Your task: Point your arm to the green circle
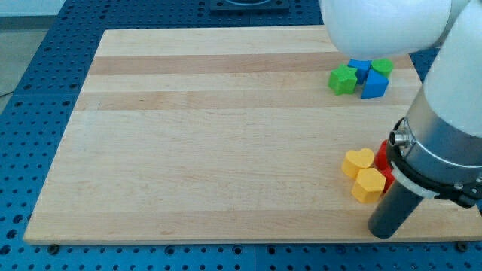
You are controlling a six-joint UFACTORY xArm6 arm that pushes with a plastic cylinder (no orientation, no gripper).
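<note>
The green circle (382, 66) lies near the board's top right, partly under the white arm body, touching a blue block (360, 69). A second blue block (374, 86) and a green star-like block (343, 79) sit in the same cluster. My tip (382, 230) is at the view's bottom right, near the board's bottom edge, far below the green circle. It sits just below and right of a yellow hexagon-like block (369, 185).
A yellow heart (358, 162) lies above the yellow hexagon. A red block (383, 159) shows beside them, partly hidden by the arm. The wooden board (211, 135) rests on a blue perforated table (30, 113).
</note>
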